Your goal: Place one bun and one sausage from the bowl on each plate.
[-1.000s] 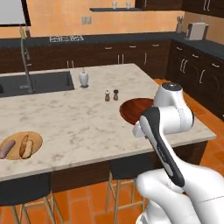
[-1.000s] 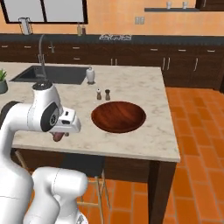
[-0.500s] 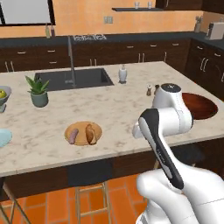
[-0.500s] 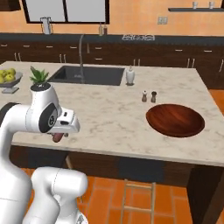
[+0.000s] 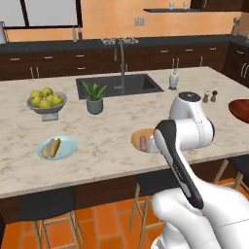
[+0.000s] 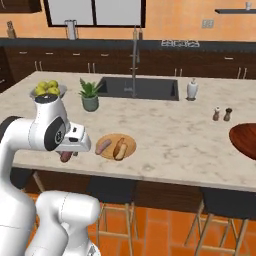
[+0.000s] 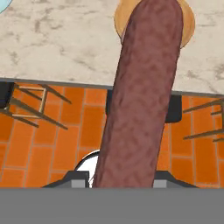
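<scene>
Our base has driven left along the surface (image 6: pixel 165 135), bringing both plates into sight, while our end effector (image 6: pixel 67 155) pinches a sausage (image 7: pixel 142 92), likely bound for the blue plate (image 5: pixel 57 148).

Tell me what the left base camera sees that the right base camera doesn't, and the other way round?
Left base view's own: the pale blue plate with only a bun on it.
Right base view's own: the gripper clutching a held sausage, plus the second bun lying on the tan plate.
Both share: the tan plate with its plate sausage, the fruit bowl, the potted plant, the sink and the red-brown bowl.
</scene>
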You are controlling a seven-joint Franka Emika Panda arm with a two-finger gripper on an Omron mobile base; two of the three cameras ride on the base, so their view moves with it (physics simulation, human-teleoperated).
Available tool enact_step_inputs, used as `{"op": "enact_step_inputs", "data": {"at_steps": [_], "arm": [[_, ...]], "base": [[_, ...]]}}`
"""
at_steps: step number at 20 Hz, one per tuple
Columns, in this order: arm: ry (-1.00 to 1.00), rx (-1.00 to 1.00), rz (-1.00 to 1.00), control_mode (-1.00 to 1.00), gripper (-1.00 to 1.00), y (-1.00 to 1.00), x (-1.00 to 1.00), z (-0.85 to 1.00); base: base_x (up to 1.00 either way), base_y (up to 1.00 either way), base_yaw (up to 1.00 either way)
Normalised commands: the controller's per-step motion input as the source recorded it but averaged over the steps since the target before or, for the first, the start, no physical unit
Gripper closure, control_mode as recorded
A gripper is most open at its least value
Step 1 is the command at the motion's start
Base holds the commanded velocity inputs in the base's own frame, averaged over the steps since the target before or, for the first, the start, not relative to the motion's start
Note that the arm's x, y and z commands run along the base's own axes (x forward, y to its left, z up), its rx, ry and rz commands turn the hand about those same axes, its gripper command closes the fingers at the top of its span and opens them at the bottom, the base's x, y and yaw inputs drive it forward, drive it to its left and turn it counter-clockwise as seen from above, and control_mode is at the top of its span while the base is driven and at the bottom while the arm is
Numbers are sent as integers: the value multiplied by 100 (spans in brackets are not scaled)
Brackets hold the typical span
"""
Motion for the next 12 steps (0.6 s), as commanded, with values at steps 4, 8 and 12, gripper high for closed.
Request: {"op": "enact_step_inputs", "data": {"at_steps": [4, 8, 12], "arm": [[0, 0, 0, 100, 100, 0, 0, 0], [0, 0, 0, 100, 100, 0, 0, 0], [0, 0, 0, 100, 100, 0, 0, 0]], "base": [[31, 100, 0], [39, 100, 0], [44, 100, -4]]}}
